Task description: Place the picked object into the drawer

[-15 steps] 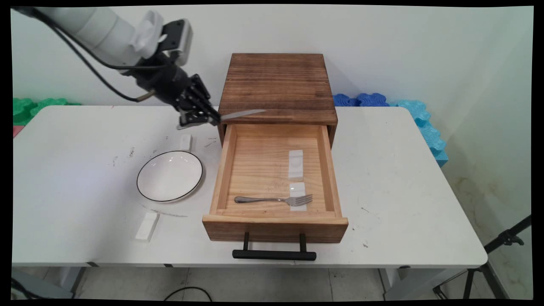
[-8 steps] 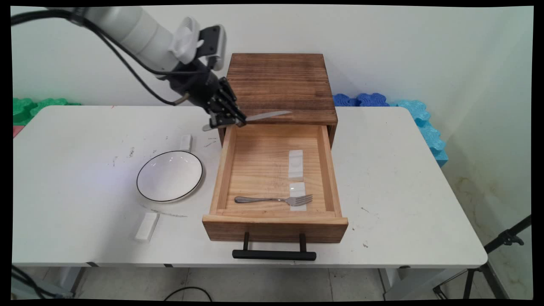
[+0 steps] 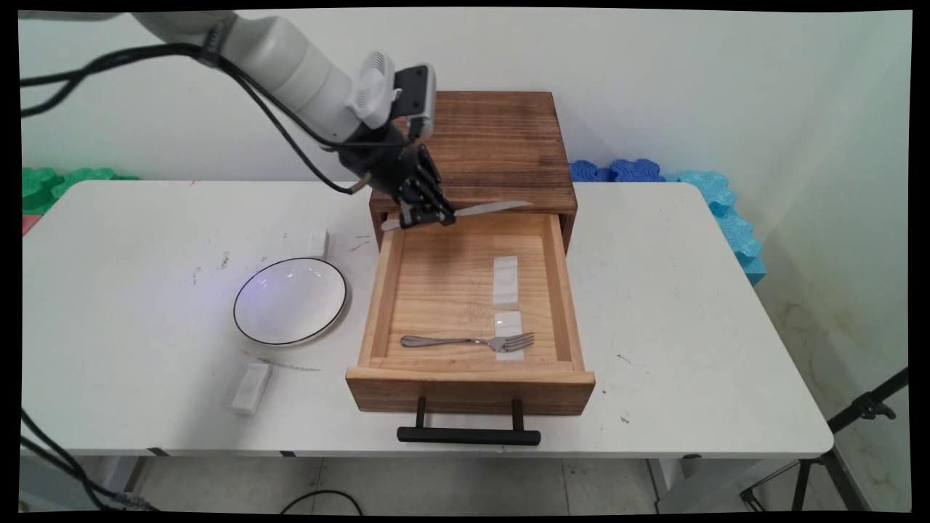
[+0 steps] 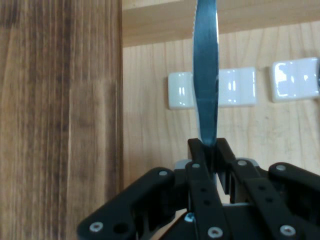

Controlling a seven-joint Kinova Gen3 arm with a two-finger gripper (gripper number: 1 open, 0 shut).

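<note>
Far to the gripper's left and nearer the camera, a white plate [image 3: 290, 300] with a thin dark rim lies on the white table [image 3: 131, 290]. It holds nothing. A small white block [image 3: 317, 242] lies just beyond the plate, between it and the gripper, and a longer white block [image 3: 251, 387] lies on the near side of the plate, close to the table's front edge.

The black gripper [image 3: 426, 216] hangs over the back left corner of the open wooden drawer [image 3: 469, 381], its fingers pressed together on a table knife [image 3: 485, 210]. It pinches the knife near its middle; a short stub of handle pokes out to the gripper's left, and the blade runs out to its right, roughly level, along the back edge of the drawer and just below the dark wooden cabinet [image 3: 479, 142] that the drawer slides from. In the hand view the blade [image 4: 206, 75] rises, its flat side showing, from between the fingertips [image 4: 196, 152], with the dark cabinet top to one side and the pale drawer floor beyond.

Inside the drawer, below and to the right of the gripper, two white rests lie in line front to back: the farther rest [image 3: 506, 281] is bare, and the nearer rest [image 3: 509, 335] carries the tines of a metal fork [image 3: 468, 341], whose handle points left across the drawer floor. The drawer's black bar handle [image 3: 468, 435] juts over the table's front edge.
</note>
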